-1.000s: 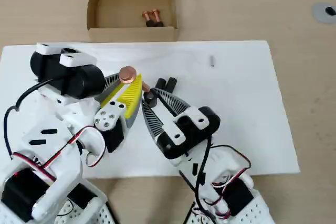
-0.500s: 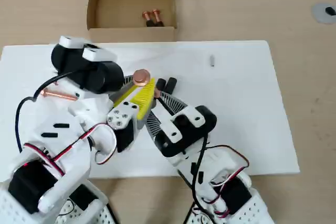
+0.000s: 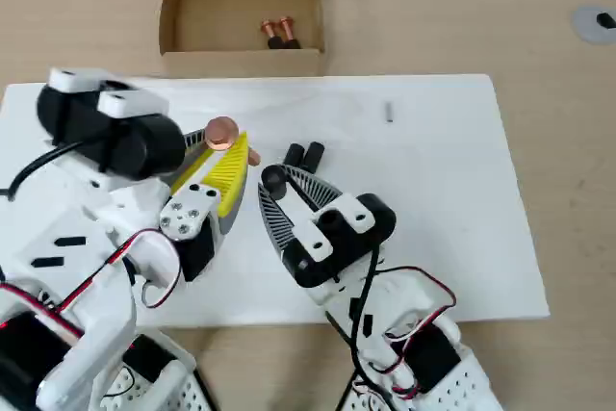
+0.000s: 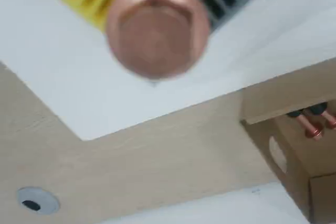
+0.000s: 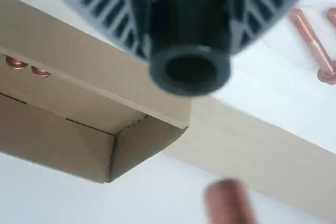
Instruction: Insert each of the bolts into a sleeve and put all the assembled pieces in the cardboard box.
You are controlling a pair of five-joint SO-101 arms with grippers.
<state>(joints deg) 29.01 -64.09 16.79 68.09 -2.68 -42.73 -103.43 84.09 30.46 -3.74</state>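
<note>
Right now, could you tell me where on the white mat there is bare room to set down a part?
The right half of the white mat is bare, from the right tool out to the mat's edge, save a small grey bit near the far edge. The middle is crowded: left tool with its bolt, right tool's sleeve, two loose sleeves.

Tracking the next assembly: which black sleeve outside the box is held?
The sleeve clamped in the right gripper; the other two sleeves sit free on the white mat just beyond it.
</note>
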